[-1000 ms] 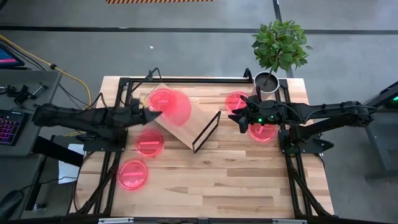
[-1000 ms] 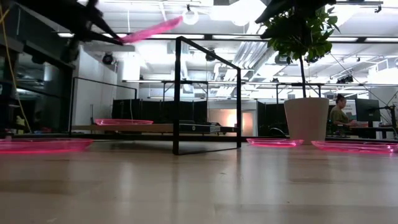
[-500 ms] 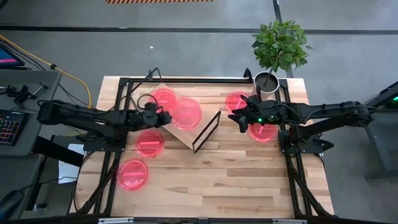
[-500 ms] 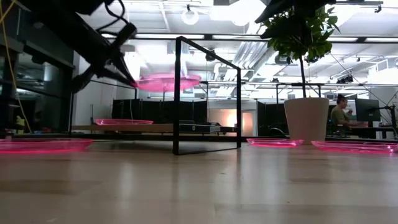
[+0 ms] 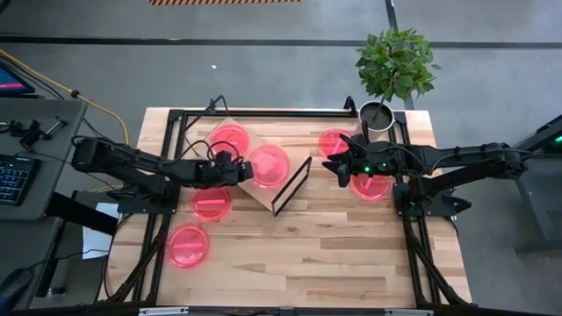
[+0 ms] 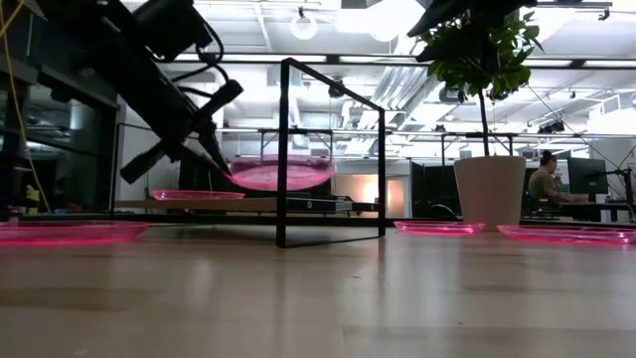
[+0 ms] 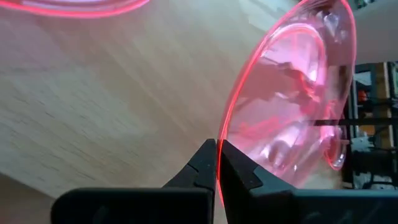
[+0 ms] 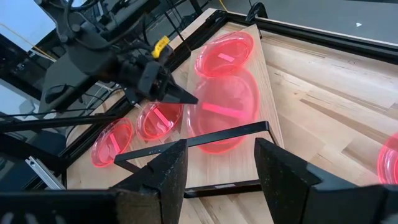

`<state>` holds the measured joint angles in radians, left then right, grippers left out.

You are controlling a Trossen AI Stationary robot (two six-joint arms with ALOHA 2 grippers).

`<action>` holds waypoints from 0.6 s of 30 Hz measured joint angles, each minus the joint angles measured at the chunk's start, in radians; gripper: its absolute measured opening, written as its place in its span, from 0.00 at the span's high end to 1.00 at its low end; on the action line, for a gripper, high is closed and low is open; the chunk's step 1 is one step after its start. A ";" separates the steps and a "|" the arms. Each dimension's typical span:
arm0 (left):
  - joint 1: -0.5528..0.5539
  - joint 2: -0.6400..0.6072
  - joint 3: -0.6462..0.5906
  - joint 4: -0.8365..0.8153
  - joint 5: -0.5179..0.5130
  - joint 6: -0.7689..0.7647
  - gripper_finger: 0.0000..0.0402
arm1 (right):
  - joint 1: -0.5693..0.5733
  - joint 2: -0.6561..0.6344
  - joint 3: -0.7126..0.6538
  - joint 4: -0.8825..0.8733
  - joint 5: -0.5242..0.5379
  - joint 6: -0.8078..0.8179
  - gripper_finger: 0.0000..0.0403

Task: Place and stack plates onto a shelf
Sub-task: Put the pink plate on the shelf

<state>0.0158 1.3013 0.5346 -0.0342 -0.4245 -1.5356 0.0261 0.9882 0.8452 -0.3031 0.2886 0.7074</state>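
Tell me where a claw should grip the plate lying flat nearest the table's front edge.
Grip that plate by its thin raised rim, on the side facing the left claw. It lies flat and alone on the tabletop, so only the rim offers an edge; come in low, probably tilted, from the left.

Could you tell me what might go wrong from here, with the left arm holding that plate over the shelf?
The left gripper pinches the held plate only at its rim, so it could slip or tilt as it comes down. It hangs above the shelf beside the plate already there, not over it, so a release here would leave them side by side rather than stacked. The shelf's black frame stands close to the plate's far edge and could be clipped.
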 joint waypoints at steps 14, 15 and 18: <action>0.059 0.036 0.000 0.004 0.048 0.018 0.94 | 0.000 0.000 0.000 0.000 0.000 0.000 0.58; 0.062 0.036 0.000 0.007 0.051 0.019 0.92 | 0.000 0.000 0.000 0.000 0.000 0.000 0.58; 0.071 0.034 0.000 0.010 0.063 0.023 0.85 | 0.000 0.000 0.000 0.000 0.000 0.000 0.58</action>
<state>0.0871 1.3354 0.5346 -0.0240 -0.3617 -1.5128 0.0261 0.9882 0.8452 -0.3031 0.2882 0.7074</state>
